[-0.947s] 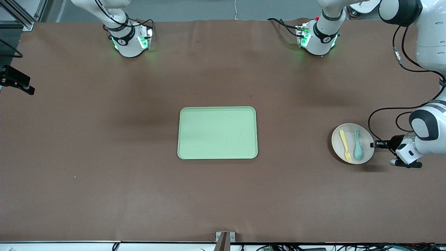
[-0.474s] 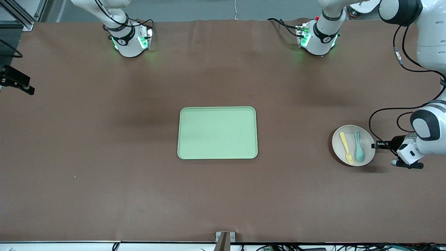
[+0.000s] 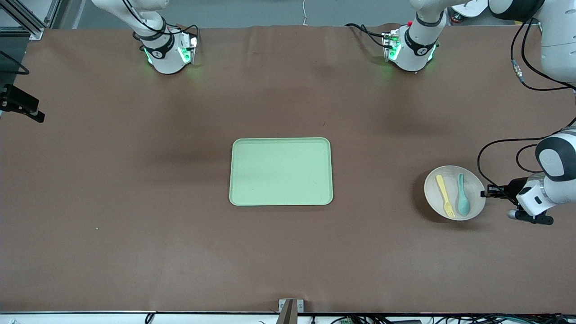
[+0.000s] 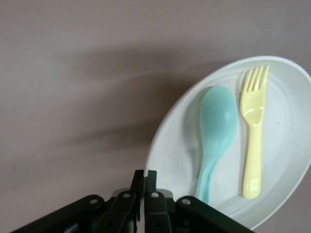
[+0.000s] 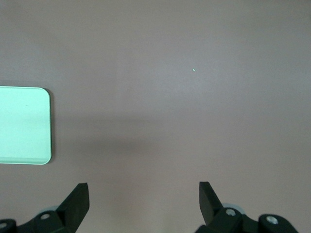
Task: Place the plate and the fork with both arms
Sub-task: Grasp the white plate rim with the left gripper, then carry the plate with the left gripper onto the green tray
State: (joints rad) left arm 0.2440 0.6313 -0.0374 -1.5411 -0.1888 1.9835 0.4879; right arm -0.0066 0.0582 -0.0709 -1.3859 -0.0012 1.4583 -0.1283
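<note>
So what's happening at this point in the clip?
The left end effector is shut on the rim of the plate at the left arm's end of the table, and the plate looks tilted and lifted slightly. The fork and a teal spoon lie side by side in the plate. The green tray sits mid-table with nothing on it. The right end effector waits open above bare table near the tray.

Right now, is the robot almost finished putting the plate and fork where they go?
Not yet. The left gripper has its jaws shut on the rim of the round beige plate, which looks lifted a little, at the left arm's end of the table. The small yellow plastic fork lies on it beside a teal plastic spoon. The right gripper waits, jaws open. The pale green rectangular tray holds nothing.
</note>
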